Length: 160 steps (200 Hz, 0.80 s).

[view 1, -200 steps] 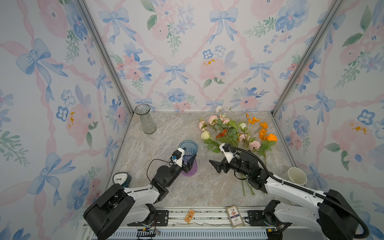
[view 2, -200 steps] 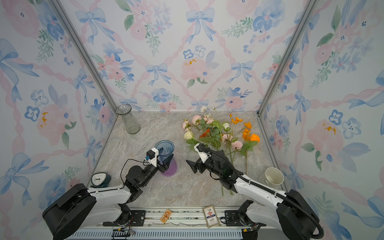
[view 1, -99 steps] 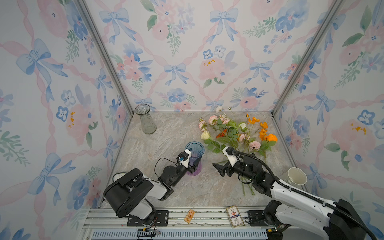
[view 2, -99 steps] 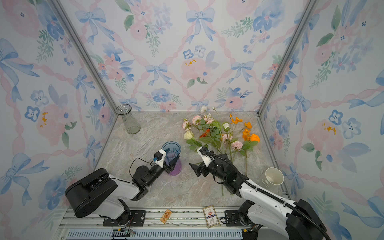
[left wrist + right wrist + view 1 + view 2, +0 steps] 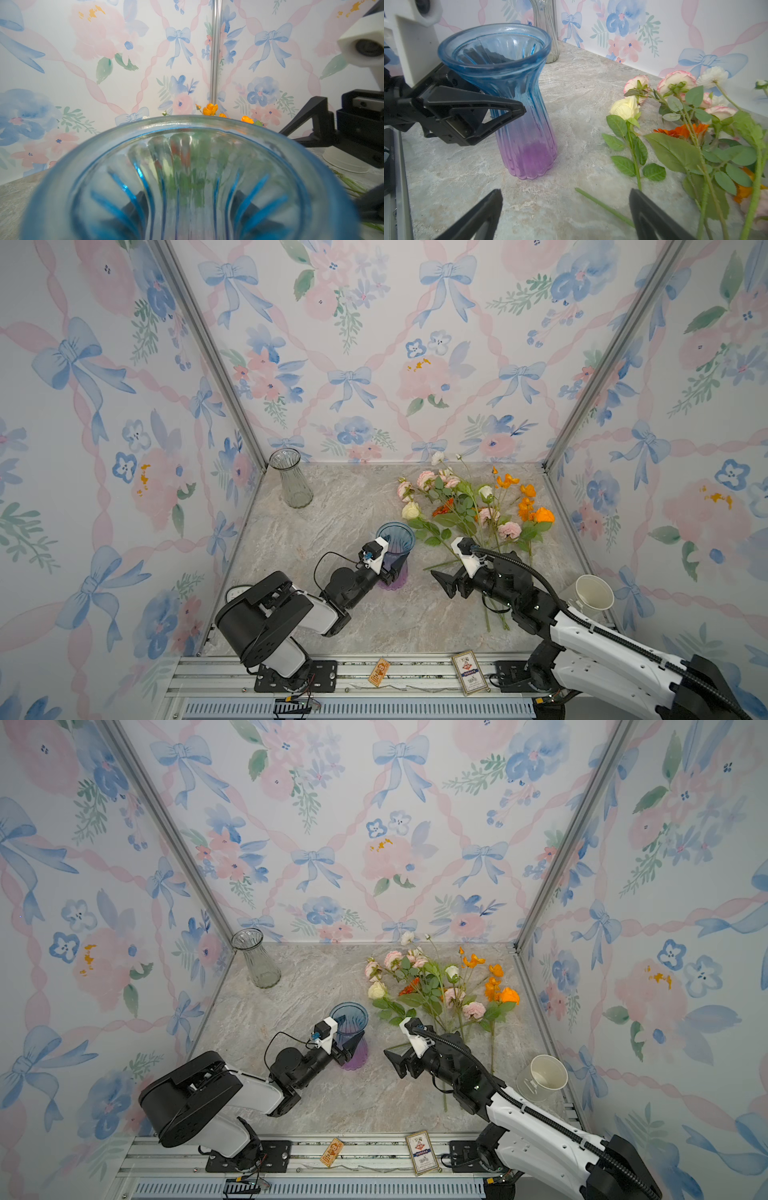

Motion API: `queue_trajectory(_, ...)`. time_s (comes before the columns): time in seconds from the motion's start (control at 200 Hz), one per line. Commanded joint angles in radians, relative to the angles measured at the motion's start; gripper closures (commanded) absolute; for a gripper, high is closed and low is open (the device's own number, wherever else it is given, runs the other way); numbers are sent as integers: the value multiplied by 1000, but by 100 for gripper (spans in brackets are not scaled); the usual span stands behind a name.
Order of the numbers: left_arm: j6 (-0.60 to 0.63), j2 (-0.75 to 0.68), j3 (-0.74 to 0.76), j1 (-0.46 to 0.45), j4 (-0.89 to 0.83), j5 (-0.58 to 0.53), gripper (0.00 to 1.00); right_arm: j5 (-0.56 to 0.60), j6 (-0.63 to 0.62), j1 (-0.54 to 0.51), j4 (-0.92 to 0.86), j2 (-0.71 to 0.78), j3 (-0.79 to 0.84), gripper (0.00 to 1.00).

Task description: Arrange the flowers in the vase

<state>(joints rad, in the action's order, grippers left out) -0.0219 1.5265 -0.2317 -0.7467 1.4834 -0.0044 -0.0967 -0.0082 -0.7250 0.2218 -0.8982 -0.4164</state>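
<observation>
**Top views.** The blue-to-purple vase (image 5: 395, 536) stands upright on the counter (image 5: 324, 526), long axis vertical and mouth up. The left tool (image 5: 388, 570) comes at the vase from its near side and straddles the narrow waist, one finger on each side. The flowers (image 5: 465, 506) lie flat in a loose pile to the right of the vase. Their long axes run roughly front to back: the bloom heads lie farther back than the vase, and the cut ends fan out farther forward than its foot. The right tool (image 5: 445, 584) hovers just right of the vase, over the lower stems. Its jaws are spread wide and hold nothing. Both top views show this layout: vase (image 5: 350, 1016), left tool (image 5: 347, 1048), flowers (image 5: 436, 986), right tool (image 5: 397, 1061).

**Left wrist view.** The rim of the vase (image 5: 187, 122) fills the frame. The left tool's fingers (image 5: 136, 204) appear as dark shapes through the glass on either side of the waist. Whether they press the glass cannot be told. Orange blooms (image 5: 211, 109) show beyond the rim.

**Right wrist view.** The near finger of the left tool (image 5: 517, 87) lies alongside the vase (image 5: 529, 128) at mid-height. The right tool (image 5: 566, 216) is empty, its fingers set wide apart above the counter. A bare green stem (image 5: 602, 204) lies on the counter between them, cut end toward the vase. The cream rose (image 5: 625, 108) is the bloom nearest the vase.
</observation>
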Motion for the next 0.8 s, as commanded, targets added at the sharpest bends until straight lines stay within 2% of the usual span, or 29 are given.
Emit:
queue_trajectory(0.0, 26, -57, -5, -6, 78, 18, 25, -2, -3, 11, -22, 15, 13, 3)
queue_trajectory(0.12, 35, -65, 3, -6, 47, 25, 8, -10, -6, 19, -22, 9, 9, 3)
queue_trajectory(0.18, 35, -71, 12, -6, 42, 21, 2, -13, -7, 21, -26, 9, 4, 3)
queue_trajectory(0.365, 18, -111, 46, -6, -5, 6, 2, -17, 2, 34, -27, 7, 4, 3)
queue_trajectory(0.605, 13, -184, 102, -4, -117, 62, 2, -38, 20, 65, -24, -2, 8, 3)
queue_trajectory(0.795, 3, -364, 173, -4, -275, 13, 2, -20, 38, 130, -102, 2, -22, 3)
